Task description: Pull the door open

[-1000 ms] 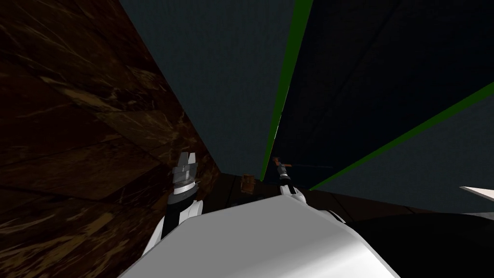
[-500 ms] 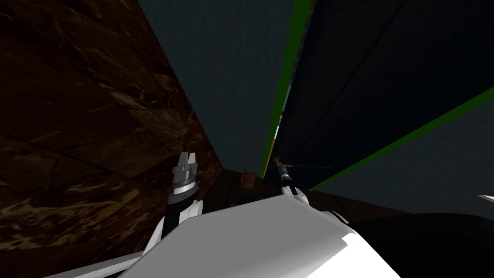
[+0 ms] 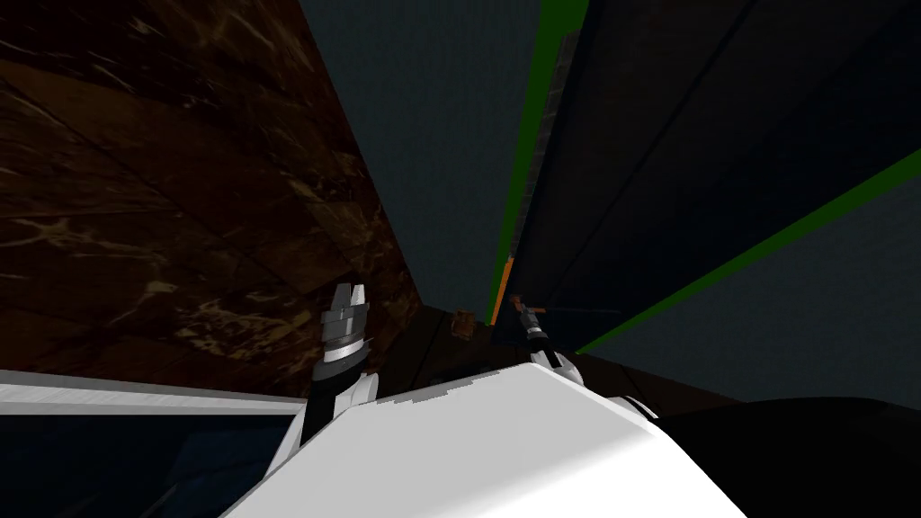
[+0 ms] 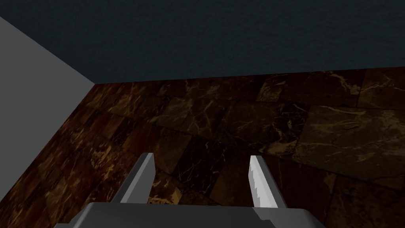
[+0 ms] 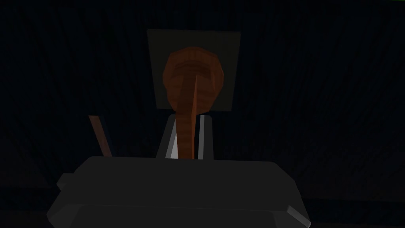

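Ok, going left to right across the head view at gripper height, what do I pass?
Brown marbled wall → left gripper, open → dark blue-grey wall → green door frame → right gripper, shut on the reddish-brown door handle → dark door → far green frame strip.

The right pincer (image 5: 186,117) gripped both sides of the handle (image 5: 192,75), which stuck out from the door (image 3: 684,135) just right of the wall (image 3: 423,135), while the left pincer (image 4: 201,156) hung spread in front of the brown marbled wall, well apart leftward.
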